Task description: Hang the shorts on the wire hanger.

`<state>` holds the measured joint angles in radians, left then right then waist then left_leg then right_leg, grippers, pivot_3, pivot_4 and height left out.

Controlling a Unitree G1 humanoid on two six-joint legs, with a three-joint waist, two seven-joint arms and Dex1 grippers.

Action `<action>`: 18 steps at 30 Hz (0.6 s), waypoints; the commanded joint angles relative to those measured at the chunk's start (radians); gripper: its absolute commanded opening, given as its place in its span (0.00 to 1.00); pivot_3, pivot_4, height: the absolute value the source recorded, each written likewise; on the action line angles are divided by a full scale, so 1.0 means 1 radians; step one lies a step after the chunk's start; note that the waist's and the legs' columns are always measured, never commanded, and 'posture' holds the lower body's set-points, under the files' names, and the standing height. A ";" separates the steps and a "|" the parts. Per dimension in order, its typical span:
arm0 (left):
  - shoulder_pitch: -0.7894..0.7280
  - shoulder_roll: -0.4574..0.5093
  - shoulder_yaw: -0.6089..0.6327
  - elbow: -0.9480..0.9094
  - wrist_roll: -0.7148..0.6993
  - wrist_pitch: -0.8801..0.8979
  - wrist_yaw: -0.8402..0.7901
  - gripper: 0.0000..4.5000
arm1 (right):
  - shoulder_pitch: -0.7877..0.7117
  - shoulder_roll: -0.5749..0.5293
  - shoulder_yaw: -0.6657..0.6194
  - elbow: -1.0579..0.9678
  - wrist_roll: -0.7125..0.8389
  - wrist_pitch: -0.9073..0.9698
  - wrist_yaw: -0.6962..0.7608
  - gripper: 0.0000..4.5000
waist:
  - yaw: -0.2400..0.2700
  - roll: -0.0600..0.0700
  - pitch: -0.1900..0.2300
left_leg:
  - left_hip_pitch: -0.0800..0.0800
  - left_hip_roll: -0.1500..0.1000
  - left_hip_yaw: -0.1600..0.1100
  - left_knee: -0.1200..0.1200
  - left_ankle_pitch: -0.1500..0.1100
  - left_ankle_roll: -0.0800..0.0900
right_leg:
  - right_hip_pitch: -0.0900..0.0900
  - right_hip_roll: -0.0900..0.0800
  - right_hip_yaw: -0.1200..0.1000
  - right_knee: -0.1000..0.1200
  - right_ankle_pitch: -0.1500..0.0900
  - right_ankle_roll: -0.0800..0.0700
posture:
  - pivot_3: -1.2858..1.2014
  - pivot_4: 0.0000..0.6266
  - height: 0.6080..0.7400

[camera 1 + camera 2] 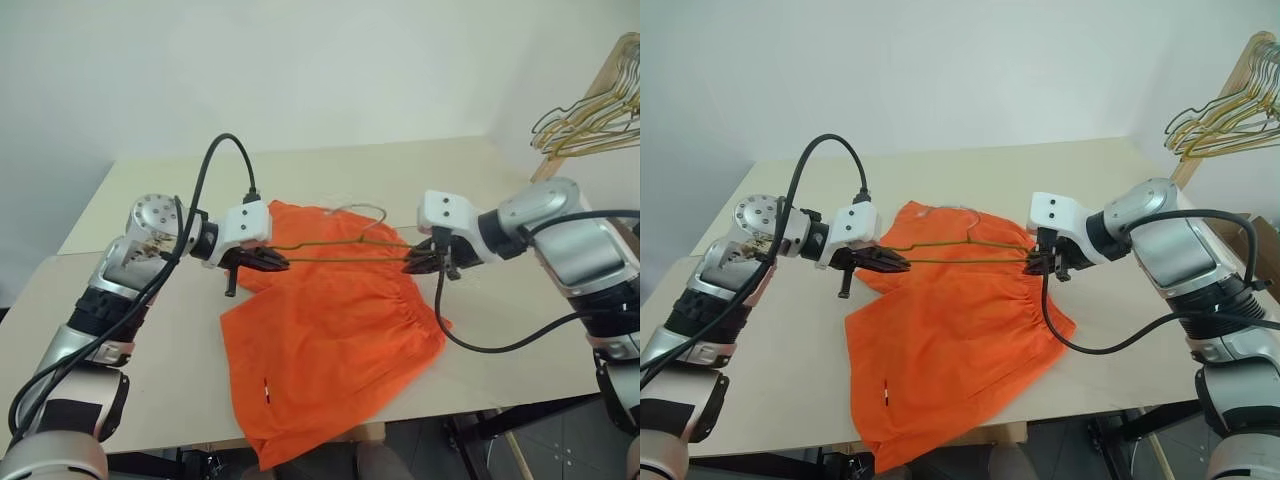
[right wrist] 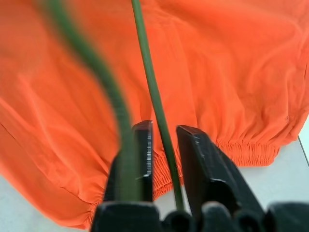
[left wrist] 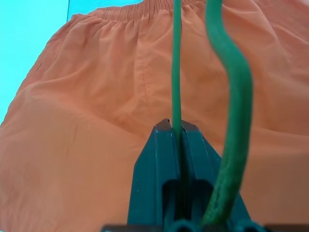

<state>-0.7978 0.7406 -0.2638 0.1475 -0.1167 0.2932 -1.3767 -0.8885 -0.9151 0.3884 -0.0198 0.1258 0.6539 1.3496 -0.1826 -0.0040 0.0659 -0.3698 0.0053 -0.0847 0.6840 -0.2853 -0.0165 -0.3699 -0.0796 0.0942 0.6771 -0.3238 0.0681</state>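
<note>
Orange shorts (image 1: 330,350) are spread flat on the pale table (image 1: 150,330), waistband toward the robot's right, one leg hem hanging a bit over the near edge. Stretched just above them is the wire hanger (image 1: 345,243), held level between both arms, its hook (image 1: 362,211) lying toward the far side over the cloth.

So the step in hand looks like getting a two-handed hold on the hanger before any threading happens. The left gripper (image 1: 272,262) is pinched tight on one end of the wire; its wrist view shows the wire clamped right between the black fingers. The right gripper (image 1: 420,263) is at the other end. In its wrist view the wire runs down between the fingers, but there's a visible gap on either side, so I'd say it's closing around it, not clamped yet.

My guess for next: finish that right-hand pinch, then one hand has to let go and feed a leg or the waistband over the bar. Thin fabric, thin wire, could slide off easily.

Writing or brands? Nothing readable. There's a tiny white mark (image 1: 266,394) near one leg hem, too small to make out.
</note>
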 commanded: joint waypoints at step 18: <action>-0.066 -0.004 0.032 0.148 -0.006 -0.160 -0.075 0.92 | 0.116 -0.071 -0.178 -0.162 0.159 0.184 -0.018 0.00 | -0.003 0.000 0.000 | 0.000 0.000 0.000 0.000 0.000 0.000 | 0.000 0.000 0.000 0.001 0.000 0.000 | 0.46 0.00 1.00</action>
<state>-0.8303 0.7245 -0.2605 0.2777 -0.1189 0.1599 -1.4454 -0.7679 -0.9653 0.2611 -0.1518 0.2560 0.8110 1.3363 -0.1859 -0.0042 0.0657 -0.3699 0.0052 -0.0848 0.6845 -0.2854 -0.0163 -0.3701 -0.0797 0.0939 0.6783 -0.3238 0.0681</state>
